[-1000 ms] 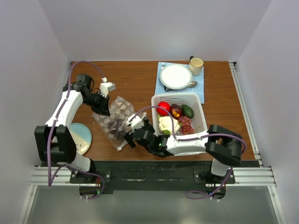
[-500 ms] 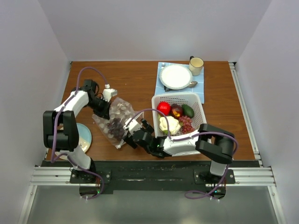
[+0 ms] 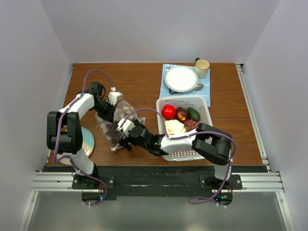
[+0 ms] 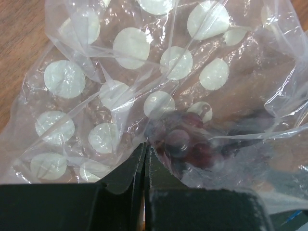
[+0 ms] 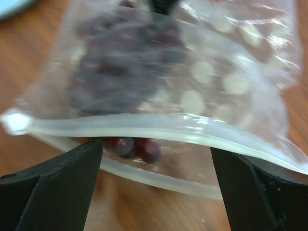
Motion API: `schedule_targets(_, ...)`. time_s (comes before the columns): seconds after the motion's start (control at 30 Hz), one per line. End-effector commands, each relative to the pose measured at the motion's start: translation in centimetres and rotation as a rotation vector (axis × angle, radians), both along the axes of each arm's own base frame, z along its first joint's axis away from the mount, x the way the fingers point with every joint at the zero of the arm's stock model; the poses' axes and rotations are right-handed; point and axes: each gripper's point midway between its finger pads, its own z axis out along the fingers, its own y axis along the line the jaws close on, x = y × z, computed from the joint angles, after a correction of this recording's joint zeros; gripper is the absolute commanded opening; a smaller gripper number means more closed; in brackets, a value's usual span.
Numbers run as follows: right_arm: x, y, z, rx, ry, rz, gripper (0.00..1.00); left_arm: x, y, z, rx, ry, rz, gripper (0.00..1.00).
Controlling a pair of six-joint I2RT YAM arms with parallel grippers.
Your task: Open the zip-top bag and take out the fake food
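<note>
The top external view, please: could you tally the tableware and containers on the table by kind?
Plates: 2, the white plate and the pale blue plate
Cup: 1
Spoon: 1
Basket: 1
Zip-top bag: 1
Total: 6

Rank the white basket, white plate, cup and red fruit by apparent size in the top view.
1. white basket
2. white plate
3. cup and red fruit: they look about alike, so I will not rank them.
</note>
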Motion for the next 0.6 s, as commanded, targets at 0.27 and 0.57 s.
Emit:
schedule_targets(0.27,-3.0,3.9,-0.3,0.072,0.102,0.176,0.99,0.2,-0.7,0.9,-0.007,-0.026,-0.009,0.06)
schedule_targets(0.57,-1.6,5.7,-2.0,0.079,0.160,0.138,0.92,-1.3,-0.8,1.1,-0.011,-0.015,-0.036,0.06)
